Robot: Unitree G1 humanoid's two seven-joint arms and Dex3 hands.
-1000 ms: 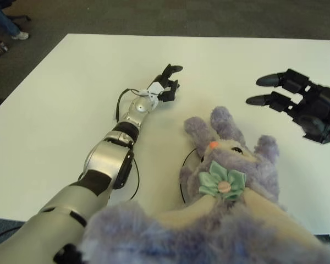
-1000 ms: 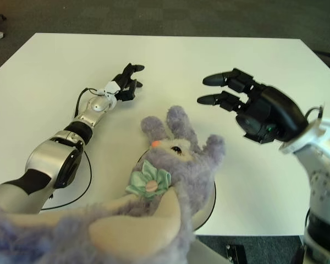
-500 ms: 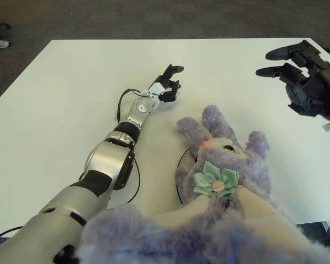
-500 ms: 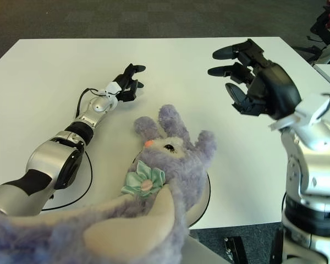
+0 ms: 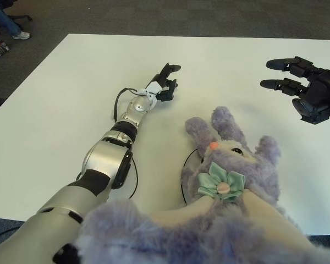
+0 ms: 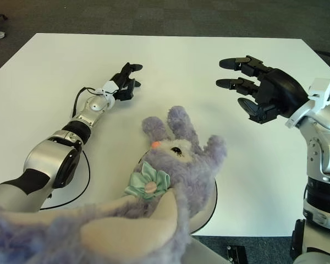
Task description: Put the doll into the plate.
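A purple plush bunny doll [image 6: 181,159] with a mint fabric flower [image 6: 148,182] at the base of its ears lies on a white plate [image 6: 208,206] at the near edge of the white table [image 6: 209,66], its long ears pointing toward the camera. Only the plate's dark-edged rim shows, curving out from under the doll on the right and, in the left eye view, on the left. The doll's purple and cream ears fill the near foreground, very close to the camera.

The left hand [image 6: 124,82] reaches far across the table to the left of the doll, its arm stretched out low over the surface; the dark fingers are loosely parted and hold nothing. The right hand [image 6: 258,91] hovers above the table to the right of and beyond the doll, well apart from it, palm turned toward the left, fingers spread and empty.

A black cable loops out beside the left forearm.
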